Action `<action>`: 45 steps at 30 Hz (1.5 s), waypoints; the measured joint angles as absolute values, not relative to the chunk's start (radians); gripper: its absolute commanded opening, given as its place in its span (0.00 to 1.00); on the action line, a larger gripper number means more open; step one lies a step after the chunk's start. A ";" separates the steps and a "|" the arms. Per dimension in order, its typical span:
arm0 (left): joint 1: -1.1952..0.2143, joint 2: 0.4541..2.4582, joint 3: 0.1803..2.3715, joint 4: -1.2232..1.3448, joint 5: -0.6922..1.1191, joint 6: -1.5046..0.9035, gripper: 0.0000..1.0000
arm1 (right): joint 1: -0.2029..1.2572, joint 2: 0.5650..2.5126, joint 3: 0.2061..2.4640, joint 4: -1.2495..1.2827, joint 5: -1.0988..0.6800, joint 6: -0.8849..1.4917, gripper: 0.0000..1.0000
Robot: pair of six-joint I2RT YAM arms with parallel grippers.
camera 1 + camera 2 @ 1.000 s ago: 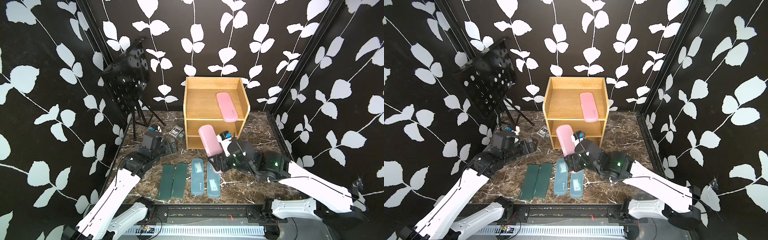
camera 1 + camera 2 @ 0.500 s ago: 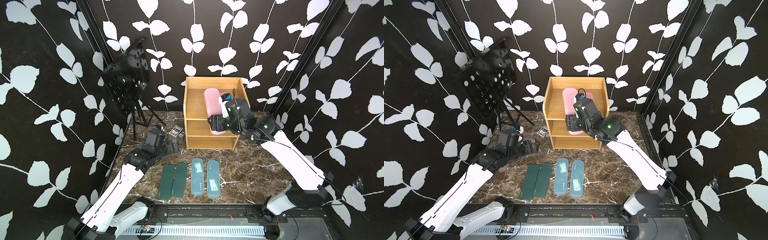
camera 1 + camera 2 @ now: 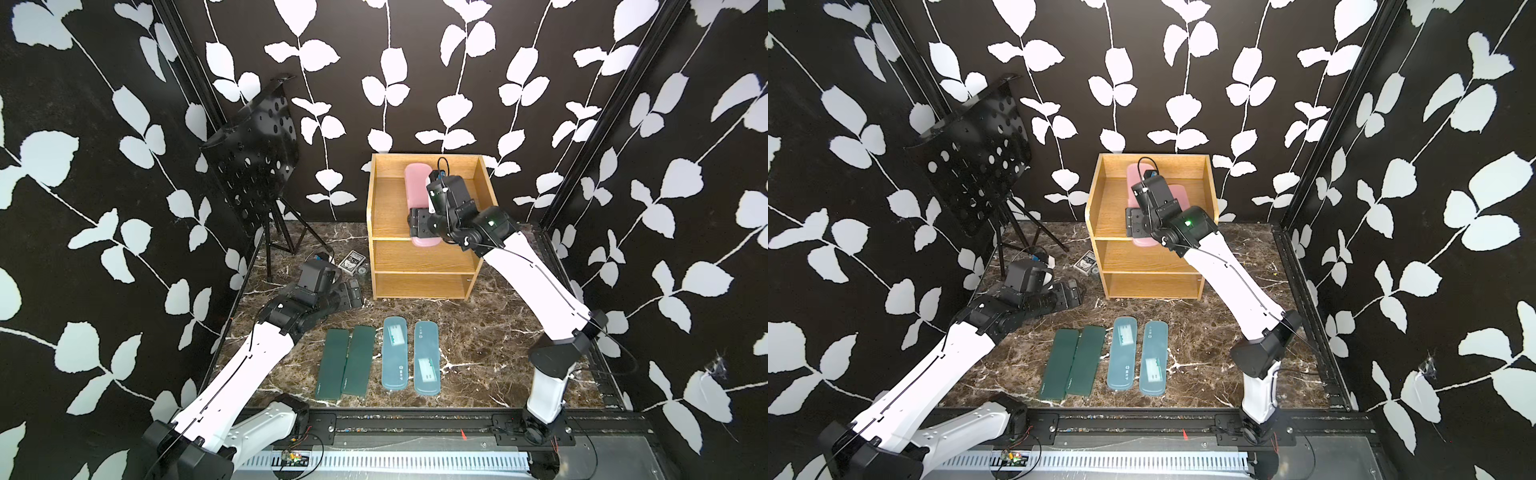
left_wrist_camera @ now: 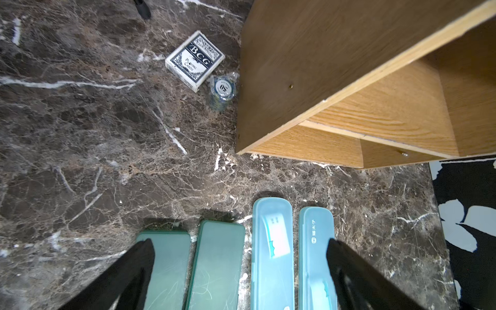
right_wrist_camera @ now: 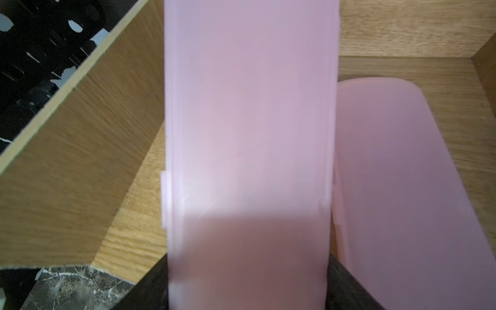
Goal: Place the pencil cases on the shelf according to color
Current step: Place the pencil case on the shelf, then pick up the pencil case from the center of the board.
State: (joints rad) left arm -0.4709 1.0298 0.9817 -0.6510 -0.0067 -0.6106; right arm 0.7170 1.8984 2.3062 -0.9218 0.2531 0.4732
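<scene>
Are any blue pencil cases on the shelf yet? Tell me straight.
No: both blue pencil cases lie flat on the marble tabletop, in front of the shelf.

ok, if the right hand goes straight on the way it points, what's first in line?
Probably the back panel of the shelf: the held pink case leads the right hand toward it. Depth unclear.

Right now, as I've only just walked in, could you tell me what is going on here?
The right gripper holds a pink pencil case over the top tier of the shelf, beside a second pink case lying there. Two green cases and two blue cases lie in a row on the table. The left gripper is open and empty near them.
</scene>
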 measured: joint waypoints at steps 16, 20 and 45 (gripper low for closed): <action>-0.471 1.006 0.965 -0.653 0.002 -0.610 0.99 | 0.680 2.024 2.423 -0.863 0.187 0.526 0.94; -0.471 0.993 0.958 -0.657 0.003 -0.610 0.99 | 0.680 2.006 2.423 -0.809 0.150 0.519 0.96; -0.476 0.926 0.813 -0.711 -0.023 -0.664 0.99 | 0.950 1.151 1.178 -0.630 0.277 0.671 0.99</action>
